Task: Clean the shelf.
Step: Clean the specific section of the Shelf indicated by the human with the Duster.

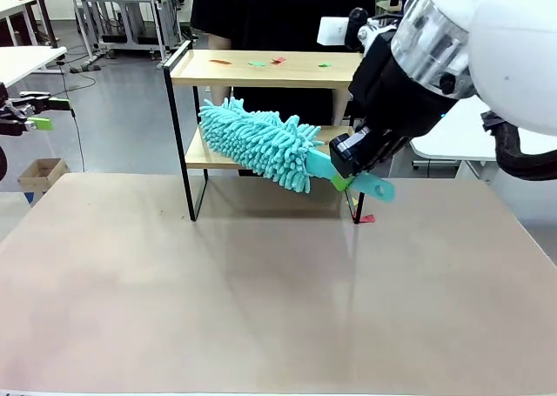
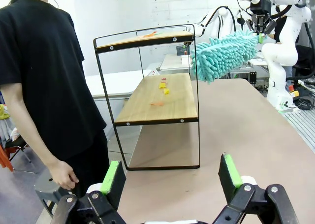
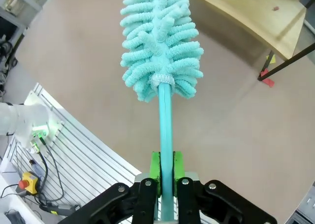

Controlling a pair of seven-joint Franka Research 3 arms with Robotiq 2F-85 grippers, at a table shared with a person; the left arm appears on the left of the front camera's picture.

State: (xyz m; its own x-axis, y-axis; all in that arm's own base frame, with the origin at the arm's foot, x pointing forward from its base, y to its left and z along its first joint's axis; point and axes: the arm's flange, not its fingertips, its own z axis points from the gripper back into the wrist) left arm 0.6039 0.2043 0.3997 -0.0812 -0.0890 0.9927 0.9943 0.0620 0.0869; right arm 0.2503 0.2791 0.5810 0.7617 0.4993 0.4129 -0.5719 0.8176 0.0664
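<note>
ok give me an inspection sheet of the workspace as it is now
surface: tan table, shelf stands on its far part
job's things: shelf, two wooden boards in a black frame; teal duster, head beside the shelf, contact unclear
clutter: coloured scraps on both boards; red scrap on the table by a shelf leg
grippers: left gripper open, holding nothing; right gripper shut on the duster handle
cables: a few beside the table edge
surroundings: person in black by the shelf; white tables behind
</note>
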